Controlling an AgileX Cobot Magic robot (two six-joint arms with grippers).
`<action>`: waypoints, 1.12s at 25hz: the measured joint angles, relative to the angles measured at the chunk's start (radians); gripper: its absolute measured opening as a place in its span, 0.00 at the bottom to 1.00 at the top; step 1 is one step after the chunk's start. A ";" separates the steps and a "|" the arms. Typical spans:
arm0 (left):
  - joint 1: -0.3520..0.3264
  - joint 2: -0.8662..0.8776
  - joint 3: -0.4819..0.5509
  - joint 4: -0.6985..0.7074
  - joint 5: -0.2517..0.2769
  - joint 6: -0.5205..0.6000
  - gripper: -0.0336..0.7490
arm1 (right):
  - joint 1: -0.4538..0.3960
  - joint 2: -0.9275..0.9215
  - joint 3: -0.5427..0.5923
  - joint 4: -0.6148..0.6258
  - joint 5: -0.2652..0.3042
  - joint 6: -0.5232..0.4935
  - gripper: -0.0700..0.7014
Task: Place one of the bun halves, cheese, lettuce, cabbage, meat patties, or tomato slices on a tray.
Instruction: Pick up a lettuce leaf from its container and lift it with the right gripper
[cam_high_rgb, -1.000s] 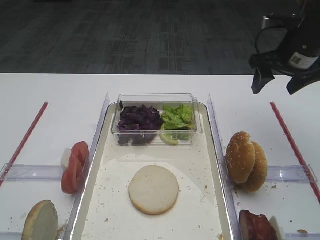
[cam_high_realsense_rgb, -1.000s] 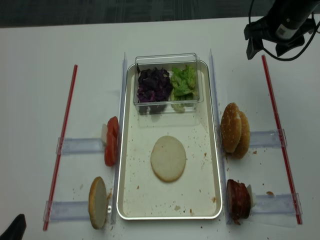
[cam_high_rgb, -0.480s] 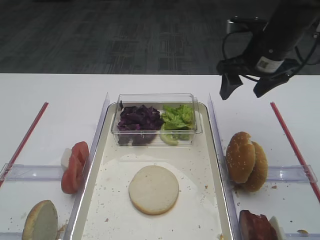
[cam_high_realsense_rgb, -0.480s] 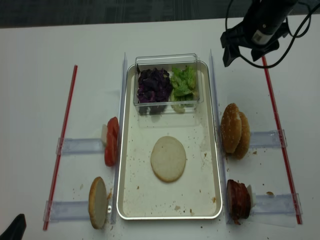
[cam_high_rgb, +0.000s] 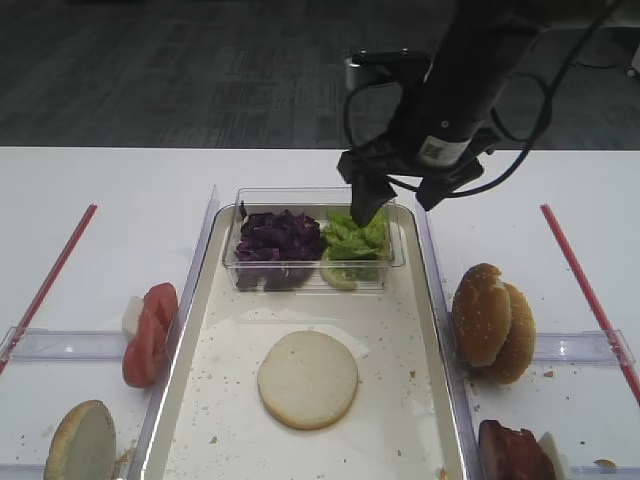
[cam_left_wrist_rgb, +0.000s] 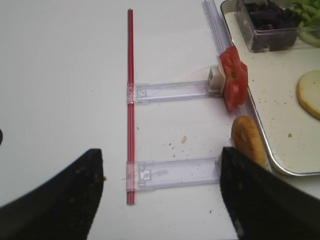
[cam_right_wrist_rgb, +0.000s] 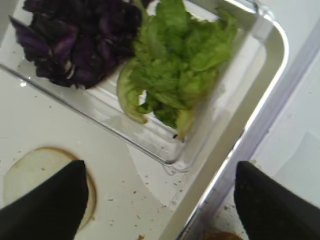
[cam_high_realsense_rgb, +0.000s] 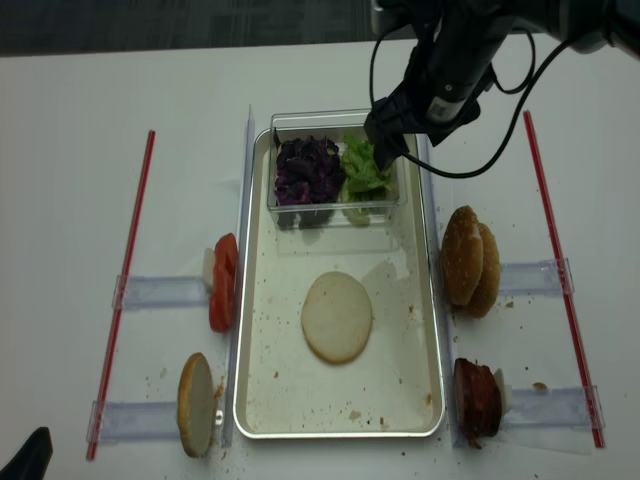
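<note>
At nine o'clock of the tray, the tomato slices are stood on edge in a clear rack, presumably so that each can be pinched singly; a bun half is racked at seven o'clock. The left gripper is parked over that side with its jaws spread, nothing held. One flat bun half lies on the tray floor. At twelve o'clock a clear tub keeps the cabbage and lettuce together. The right gripper is hung above the lettuce, spread wide and empty; the leaves lie at twelve o'clock of its tips in the wrist view, untouched. Sesame buns are racked at three o'clock, meat patties at five.
</note>
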 joint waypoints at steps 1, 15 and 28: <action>0.000 0.000 0.000 0.000 0.000 0.000 0.63 | 0.017 0.000 0.000 0.000 -0.004 0.000 0.89; 0.000 0.000 0.000 0.000 0.000 0.000 0.62 | 0.068 0.051 -0.024 0.000 -0.019 -0.002 0.89; 0.000 0.000 0.000 0.000 0.000 0.000 0.62 | 0.068 0.194 -0.206 -0.008 -0.011 -0.003 0.89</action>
